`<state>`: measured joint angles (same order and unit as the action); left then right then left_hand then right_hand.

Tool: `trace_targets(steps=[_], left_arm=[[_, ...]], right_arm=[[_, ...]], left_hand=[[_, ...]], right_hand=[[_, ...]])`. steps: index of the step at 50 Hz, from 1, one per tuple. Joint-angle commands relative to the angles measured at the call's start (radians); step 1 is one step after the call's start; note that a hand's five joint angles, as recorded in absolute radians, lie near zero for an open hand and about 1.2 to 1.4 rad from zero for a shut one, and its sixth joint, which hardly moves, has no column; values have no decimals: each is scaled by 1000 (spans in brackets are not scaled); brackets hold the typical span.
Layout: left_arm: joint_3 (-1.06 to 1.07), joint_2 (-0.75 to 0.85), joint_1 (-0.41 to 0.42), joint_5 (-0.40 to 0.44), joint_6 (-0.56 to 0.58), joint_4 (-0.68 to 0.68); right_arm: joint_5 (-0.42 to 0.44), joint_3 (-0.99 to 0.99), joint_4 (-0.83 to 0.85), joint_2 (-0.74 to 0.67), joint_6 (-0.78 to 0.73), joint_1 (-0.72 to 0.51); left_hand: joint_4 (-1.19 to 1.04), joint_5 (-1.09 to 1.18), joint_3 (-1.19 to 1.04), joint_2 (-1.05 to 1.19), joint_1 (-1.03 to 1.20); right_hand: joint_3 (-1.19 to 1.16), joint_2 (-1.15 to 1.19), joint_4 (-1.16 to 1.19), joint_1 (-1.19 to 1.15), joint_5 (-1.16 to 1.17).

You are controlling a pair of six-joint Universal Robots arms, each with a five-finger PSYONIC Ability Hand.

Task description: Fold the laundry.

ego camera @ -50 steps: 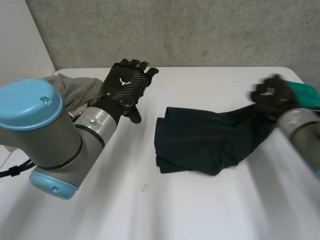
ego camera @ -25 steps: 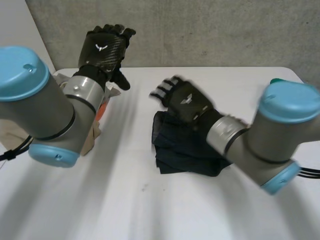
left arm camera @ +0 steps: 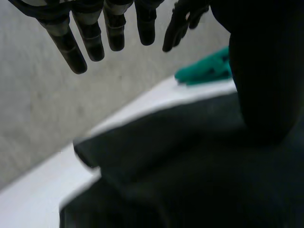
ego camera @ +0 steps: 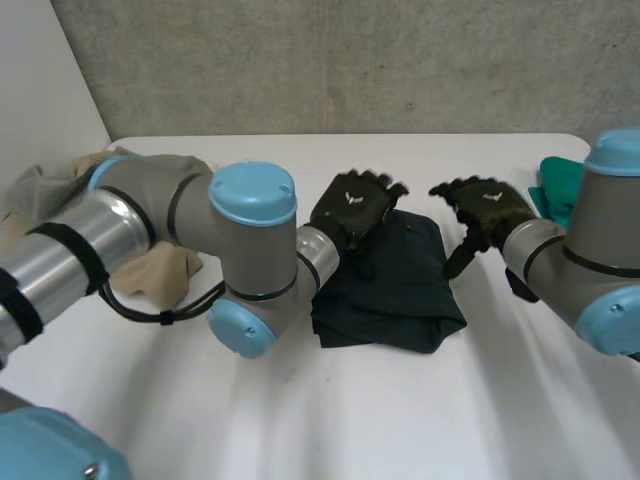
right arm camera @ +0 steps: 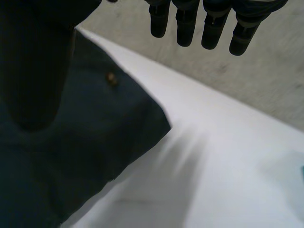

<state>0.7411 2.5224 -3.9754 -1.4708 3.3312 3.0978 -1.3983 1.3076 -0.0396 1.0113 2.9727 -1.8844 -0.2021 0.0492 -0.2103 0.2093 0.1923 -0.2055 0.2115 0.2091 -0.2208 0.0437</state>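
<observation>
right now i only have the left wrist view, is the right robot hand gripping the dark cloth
observer: no, the right robot hand is open, by the far right corner of the dark cloth
operator: any other laundry waiting
observer: a beige and grey pile lies at the left end of the table, partly hidden by the left arm
operator: anything on the cloth itself
observer: a small brownish spot, maybe a button, near that corner

No letters, numbers or labels are legible. The only marking is a white winged emblem [ego camera: 354, 197], without lettering, on the back of each hand [ego camera: 348, 214].
</observation>
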Motion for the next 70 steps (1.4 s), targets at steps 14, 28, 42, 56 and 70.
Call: trace_targets(steps=[14,28,42,56,70], left_arm=[[84,-19,28,-258,209,-177],[75,-306,13,-85,157,-90],[89,-384,-90,431,-108,-123],[169,-392,-93,429,-111,-117],[176,-412,-96,429,-111,-117]], right_arm=[[-8,-143,-89,-189,-152,-54],[-137,146,101,107,-250,-137],[-143,527,492,141,-118,-234],[-200,365,610,-83,-129,-236],[-185,153,606,-151,-133,-226]], left_hand=[[9,-31,17,-16,1],[27,-48,35,-34,-17],[9,-31,17,-16,1],[6,-28,14,-13,4],[3,-25,11,-11,6]], right_hand=[[31,-37,-35,46,-44],[31,-37,-35,46,-44],[31,-37,-35,46,-44],[31,-37,-35,46,-44],[-1191,1185,1187,-1175,1178]])
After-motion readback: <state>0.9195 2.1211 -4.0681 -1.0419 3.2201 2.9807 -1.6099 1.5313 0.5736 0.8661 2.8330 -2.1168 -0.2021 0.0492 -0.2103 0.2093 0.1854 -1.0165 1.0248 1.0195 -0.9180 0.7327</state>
